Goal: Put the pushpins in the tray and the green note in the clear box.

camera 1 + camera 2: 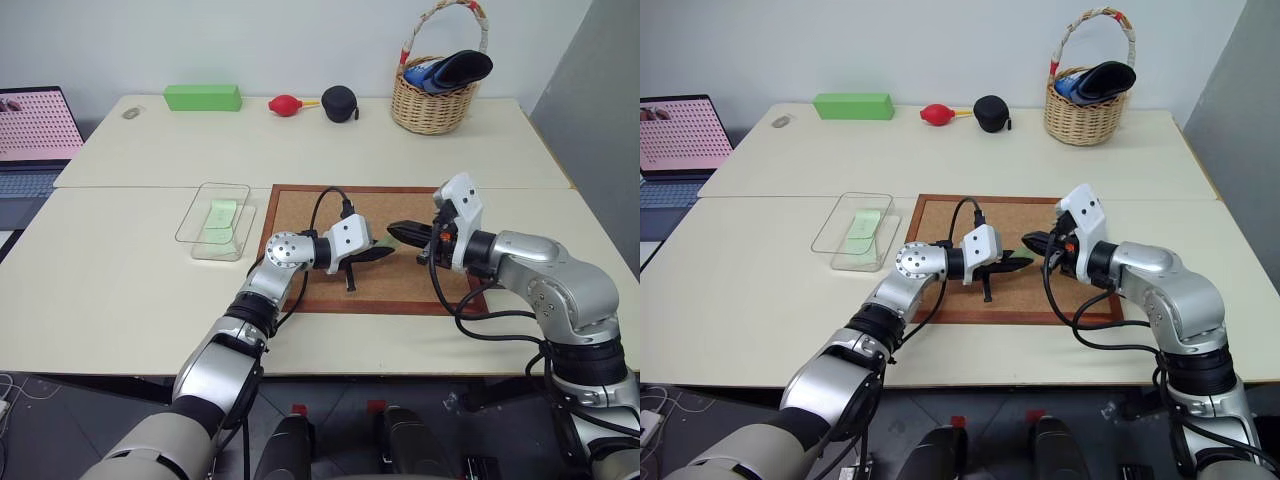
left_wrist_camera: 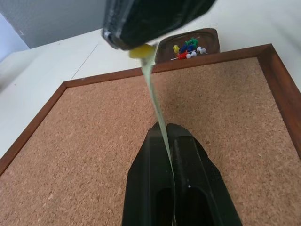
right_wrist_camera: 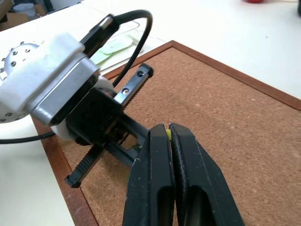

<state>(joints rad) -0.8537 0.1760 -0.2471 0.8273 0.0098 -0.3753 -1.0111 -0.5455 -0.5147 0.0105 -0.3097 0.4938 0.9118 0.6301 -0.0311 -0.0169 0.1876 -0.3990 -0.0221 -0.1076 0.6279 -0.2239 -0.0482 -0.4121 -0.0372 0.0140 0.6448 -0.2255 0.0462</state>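
Observation:
Above the corkboard (image 1: 310, 215) my two grippers meet tip to tip. My left gripper (image 2: 168, 129) is shut on the lower edge of a pale green note (image 2: 157, 103), seen edge-on. The note rises to my right gripper (image 3: 168, 129), which is shut on a yellow-headed pushpin (image 2: 141, 51) at the note's top. Beyond the board's right edge stands the reddish-brown tray (image 2: 162, 47) holding several coloured pushpins (image 2: 188, 47). The clear box (image 1: 200, 235) lies left of the board with a pale green slip (image 1: 220, 214) inside.
Along the back of the table stand a bright green block (image 1: 203, 97), a red rubber bulb (image 1: 285, 104), a black pouch (image 1: 340, 103) and a wicker basket (image 1: 432, 100). A laptop (image 1: 35, 135) sits at the far left.

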